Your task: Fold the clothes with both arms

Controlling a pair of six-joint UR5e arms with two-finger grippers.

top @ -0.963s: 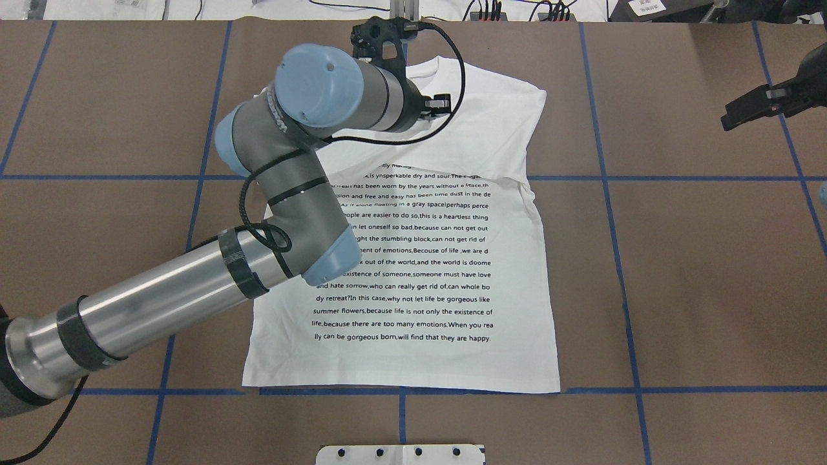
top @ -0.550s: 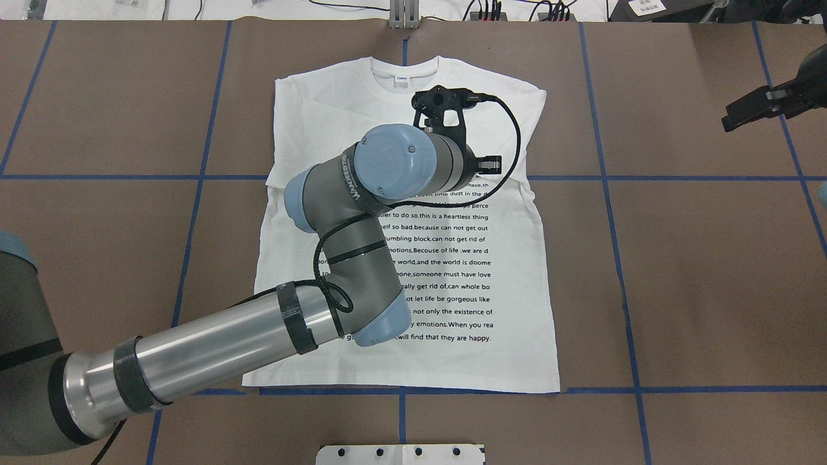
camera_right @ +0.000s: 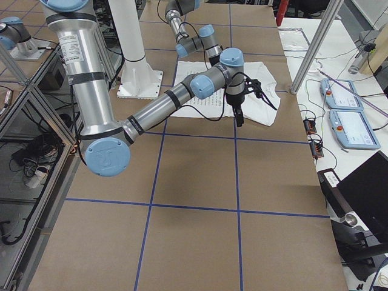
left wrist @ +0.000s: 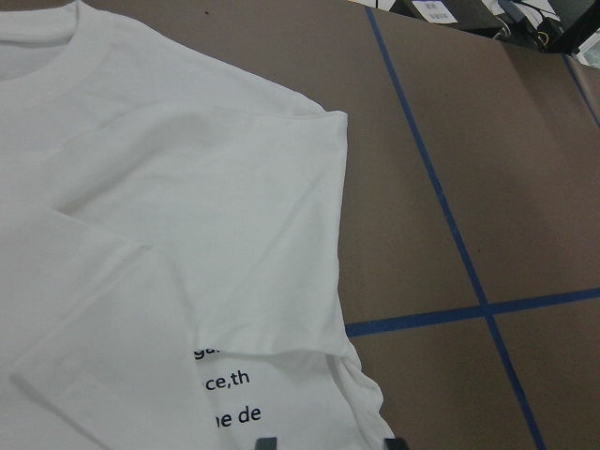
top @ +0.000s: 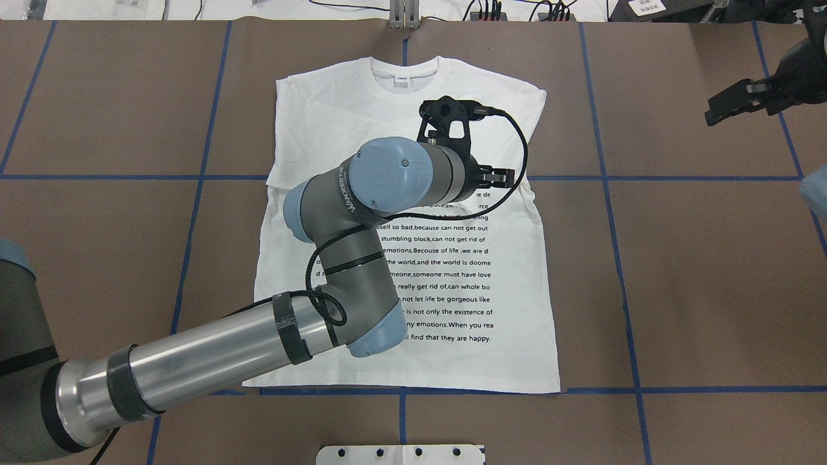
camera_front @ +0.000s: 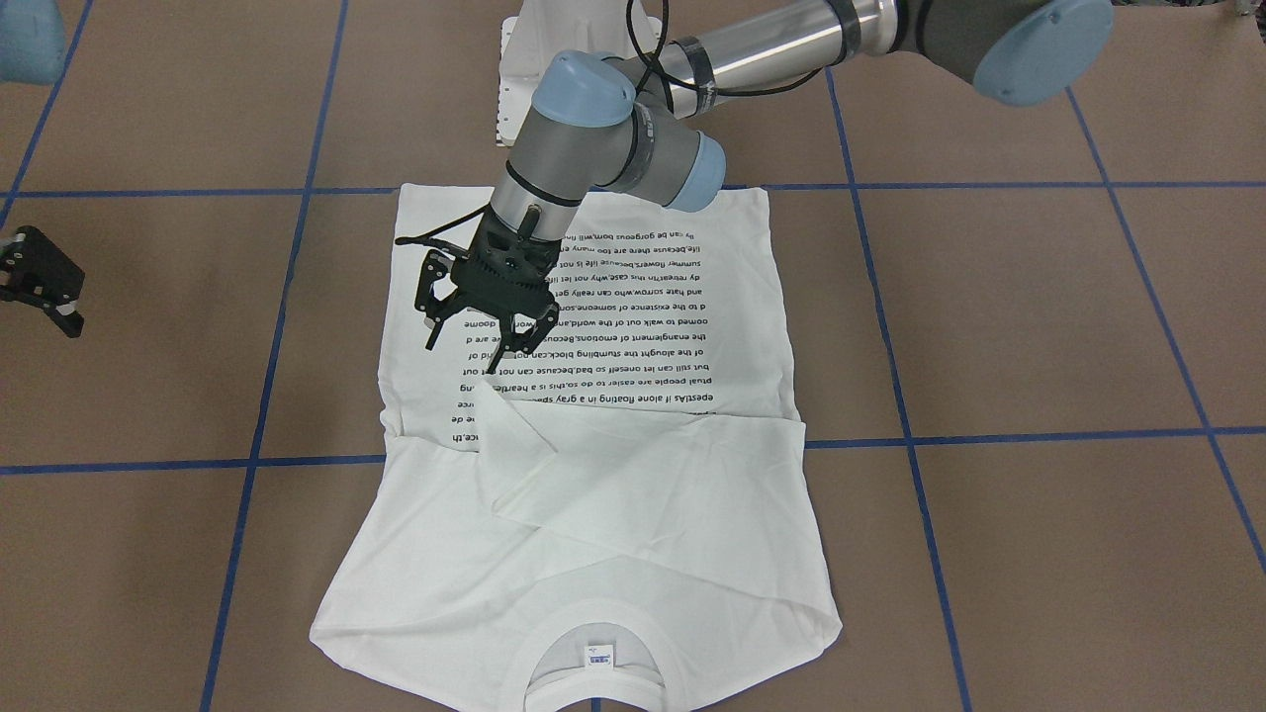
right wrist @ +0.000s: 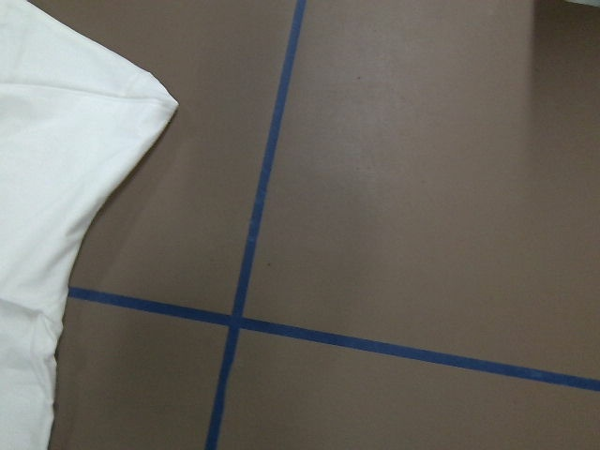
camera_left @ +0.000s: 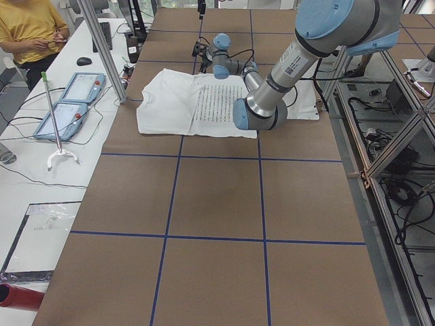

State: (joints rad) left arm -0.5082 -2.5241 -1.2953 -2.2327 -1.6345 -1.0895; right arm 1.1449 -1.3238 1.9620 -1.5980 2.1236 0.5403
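As it gapes, left end effector (camera_front: pixel 463 352) overhangs T-shirt (camera_front: pixel 633 494).

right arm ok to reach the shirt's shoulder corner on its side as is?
Probably yes: only bare table lies between the right end effector and that corner of the shirt. The left end effector hangs open over the shirt nearby, so clearance may be tight.

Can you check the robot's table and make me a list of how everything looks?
Surface: brown table with a blue tape grid.
Job's things: white T-shirt lies flat, print up, a flap folded over the chest.
Clutter: nothing seen.
Grippers: left gripper open, empty, over the shirt; right gripper off to the side, state unclear.
Cables: black cable loops off the left wrist.
Surroundings: person in yellow, two pendants on a side bench.
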